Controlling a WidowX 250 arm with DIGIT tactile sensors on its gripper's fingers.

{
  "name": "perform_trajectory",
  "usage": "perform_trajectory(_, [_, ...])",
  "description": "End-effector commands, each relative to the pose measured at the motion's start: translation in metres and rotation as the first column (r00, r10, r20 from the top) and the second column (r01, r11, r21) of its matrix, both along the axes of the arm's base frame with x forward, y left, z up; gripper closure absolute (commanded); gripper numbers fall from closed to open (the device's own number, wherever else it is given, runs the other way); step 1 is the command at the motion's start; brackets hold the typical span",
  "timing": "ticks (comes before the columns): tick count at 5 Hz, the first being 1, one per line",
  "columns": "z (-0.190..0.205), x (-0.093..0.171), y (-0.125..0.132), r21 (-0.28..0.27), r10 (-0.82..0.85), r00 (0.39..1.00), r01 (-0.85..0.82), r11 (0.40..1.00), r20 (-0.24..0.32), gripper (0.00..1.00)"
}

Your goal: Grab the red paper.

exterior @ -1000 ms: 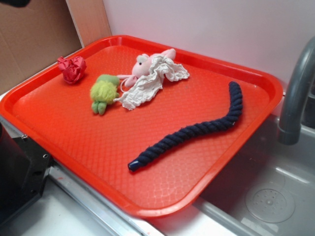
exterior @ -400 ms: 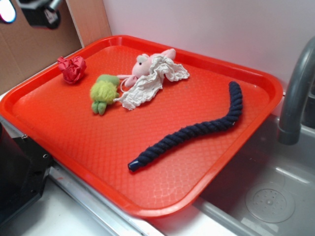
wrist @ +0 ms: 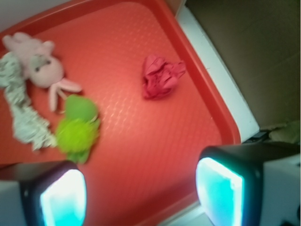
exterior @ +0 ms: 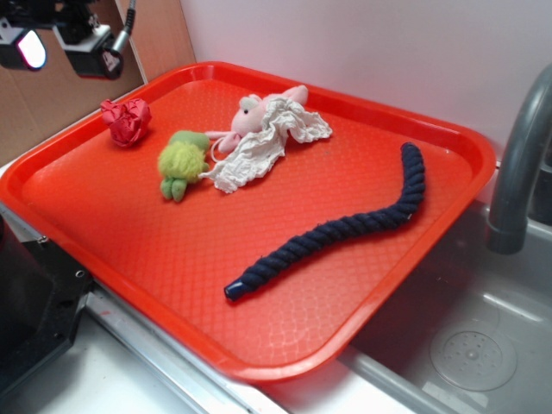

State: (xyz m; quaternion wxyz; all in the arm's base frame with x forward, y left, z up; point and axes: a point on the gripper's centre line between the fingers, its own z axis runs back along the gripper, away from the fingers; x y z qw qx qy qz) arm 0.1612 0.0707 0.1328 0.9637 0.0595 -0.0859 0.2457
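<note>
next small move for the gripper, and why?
Probably descend toward the red paper, keeping it centred. The gripper is open and well above the tray; the wrist view shows the paper lying free between the fingers' line, apart from the green toy.

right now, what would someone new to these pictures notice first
The big orange-red tray fills most of the scene, resting partly over a metal sink. On it, a long dark blue rope curves across the right side, while the red paper sits alone in the far left corner, apart from the green fuzzy toy. The claw hangs open above that corner.
</note>
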Motion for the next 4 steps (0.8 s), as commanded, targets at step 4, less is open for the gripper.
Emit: perform_trajectory(4, [-0.079,0.054,0.073,0.109,0.065,0.997,-0.060,0.992,-0.042,0.00])
